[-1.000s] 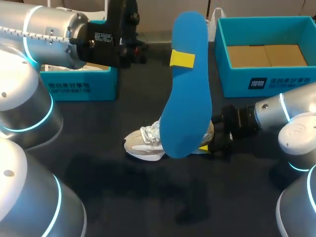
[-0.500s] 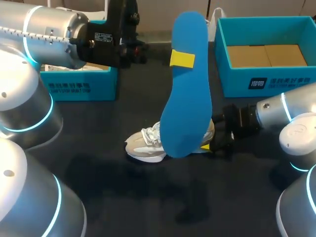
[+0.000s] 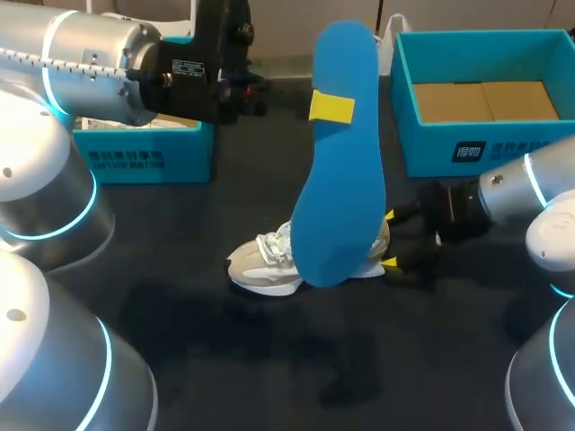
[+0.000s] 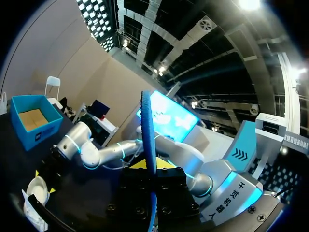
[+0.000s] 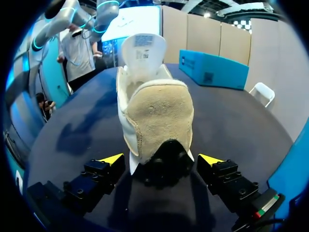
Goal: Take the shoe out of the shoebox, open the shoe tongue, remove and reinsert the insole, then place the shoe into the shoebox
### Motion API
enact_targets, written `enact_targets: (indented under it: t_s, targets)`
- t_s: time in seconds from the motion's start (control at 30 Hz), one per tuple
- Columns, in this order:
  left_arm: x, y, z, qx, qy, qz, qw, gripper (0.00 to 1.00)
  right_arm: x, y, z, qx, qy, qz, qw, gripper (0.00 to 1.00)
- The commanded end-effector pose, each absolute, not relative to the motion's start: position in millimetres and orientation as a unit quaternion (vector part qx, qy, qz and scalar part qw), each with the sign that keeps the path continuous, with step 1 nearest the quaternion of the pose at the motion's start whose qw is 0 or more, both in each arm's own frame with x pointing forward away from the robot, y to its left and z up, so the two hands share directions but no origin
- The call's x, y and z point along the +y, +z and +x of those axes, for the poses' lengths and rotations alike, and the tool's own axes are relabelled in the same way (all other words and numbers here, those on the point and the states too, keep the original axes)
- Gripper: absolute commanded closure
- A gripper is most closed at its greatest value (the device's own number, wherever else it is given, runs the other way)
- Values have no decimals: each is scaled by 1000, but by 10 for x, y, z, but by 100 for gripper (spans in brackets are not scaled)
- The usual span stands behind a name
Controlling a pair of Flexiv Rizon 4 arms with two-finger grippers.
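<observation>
At the table's (image 3: 269, 359) middle, on the black top, a white and beige sneaker (image 3: 265, 260) rests on its sole, toe toward 9 o'clock and heel toward 3 o'clock. It lies outside both boxes. From the right wrist view its white tongue (image 5: 142, 53) stands up above the suede heel.

Just at 3 o'clock of the heel sits the right gripper (image 3: 391, 240), low over the table. Its fingers are spread wide, one yellow tip on each side of the heel and neither touching it.

Above the sneaker a blue insole (image 3: 341, 180) is held up in the air, its long axis running from 12 to 6 o'clock, and its lower end hides the sneaker's rear half in the head view. The left gripper (image 3: 332, 108) is clamped on it near its upper end, one yellow tip across the near face. In the left wrist view the insole (image 4: 147, 125) shows edge-on between the fingers.

Farther back, at 2 o'clock, stands an open teal shoebox (image 3: 485, 148) with a cardboard floor. At 10 o'clock is a second teal box (image 3: 144, 157), behind the left arm.
</observation>
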State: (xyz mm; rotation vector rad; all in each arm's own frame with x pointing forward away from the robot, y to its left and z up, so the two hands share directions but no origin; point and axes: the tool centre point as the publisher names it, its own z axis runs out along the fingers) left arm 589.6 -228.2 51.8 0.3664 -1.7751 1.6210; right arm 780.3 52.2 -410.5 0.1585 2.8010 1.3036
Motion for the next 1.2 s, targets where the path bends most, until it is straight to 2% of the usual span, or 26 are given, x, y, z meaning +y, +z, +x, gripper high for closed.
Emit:
enact_targets:
  t_s: [0.03, 0.33, 0.6, 0.87, 1.2]
  targets:
    - [-2283, 515, 5892, -685, 625, 141, 347, 100, 440, -3929, 7801, 923, 381, 47, 8, 0]
    - [-2283, 515, 5892, -685, 625, 141, 347, 100, 344, -3737, 7793, 946, 323, 38, 14, 0]
    - [-2283, 515, 5892, -685, 625, 141, 347, 100, 327, -3516, 7767, 959, 276, 31, 57, 0]
    - [-2283, 515, 5892, -685, 625, 141, 347, 100, 275, -3285, 7818, 972, 231, 39, 37, 0]
    - [-2283, 515, 5892, -685, 625, 141, 347, 100, 259, -3272, 7831, 973, 226, 45, 34, 0]
